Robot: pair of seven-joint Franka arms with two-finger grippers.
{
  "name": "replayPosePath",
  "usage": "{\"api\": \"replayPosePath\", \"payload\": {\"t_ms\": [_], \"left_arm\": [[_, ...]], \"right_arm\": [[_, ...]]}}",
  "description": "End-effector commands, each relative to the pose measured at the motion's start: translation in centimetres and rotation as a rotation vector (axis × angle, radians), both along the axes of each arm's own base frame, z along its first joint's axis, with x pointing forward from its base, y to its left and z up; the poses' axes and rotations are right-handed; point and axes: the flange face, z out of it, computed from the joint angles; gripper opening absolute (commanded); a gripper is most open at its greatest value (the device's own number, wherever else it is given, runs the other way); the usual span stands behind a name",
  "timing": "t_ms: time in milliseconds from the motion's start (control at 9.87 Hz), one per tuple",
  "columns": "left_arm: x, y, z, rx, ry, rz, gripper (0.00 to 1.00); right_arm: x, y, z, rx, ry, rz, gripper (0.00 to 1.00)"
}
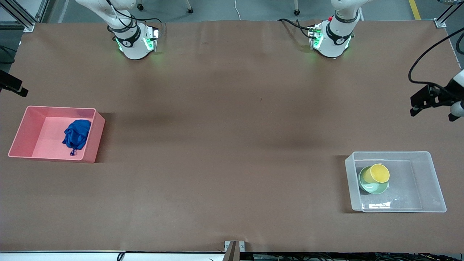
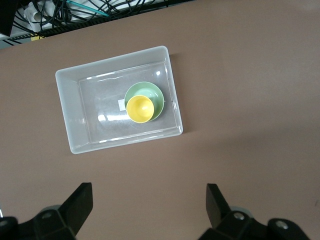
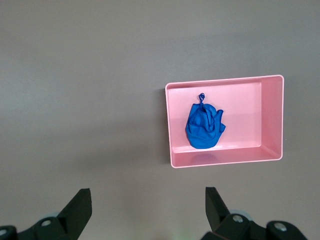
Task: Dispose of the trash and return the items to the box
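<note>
On brown desk (image 1: 232,145): blue wad (image 1: 77,135) inside pink bin (image 1: 21,145); yellow cup (image 1: 379,173) in green bowl (image 1: 373,187), inside clear box (image 1: 433,181). Left hand (image 2: 149,205) and right hand (image 3: 148,206) high, fingers wide, holding nothing.

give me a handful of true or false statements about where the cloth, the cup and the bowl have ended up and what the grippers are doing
1. The blue cloth wad lies in the pink bin. True.
2. The yellow cup stands on the bare table. False: it sits in the mint-green bowl.
3. The bowl is inside the clear bin. True.
4. The left gripper holds the cup. False: its jaws are open and empty, above the table beside the clear bin.
5. The right gripper is shut on the cloth. False: open, empty.
</note>
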Motion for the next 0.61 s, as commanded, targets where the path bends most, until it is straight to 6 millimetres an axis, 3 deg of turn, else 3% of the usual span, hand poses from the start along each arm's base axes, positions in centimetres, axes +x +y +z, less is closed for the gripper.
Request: {"api": "replayPosePath", "payload": {"t_ms": [0, 203, 507], "left_arm": [[-1.7, -0.7, -0.8, -0.019, 0.062, 0.042, 1.0], [-2.1, -1.6, -0.8, -0.051, 0.071, 0.055, 1.0], [-4.6, -1.8, -0.5, -0.042, 0.08, 0.08, 1.0]], "right_arm": [[-0.4, 0.0, 0.2, -0.016, -0.004, 0.011, 1.0], [-0.4, -0.1, 0.2, -0.014, -0.001, 0.009, 1.0], [-0.5, -0.1, 0.1, -0.014, 0.005, 0.008, 1.0]]}}
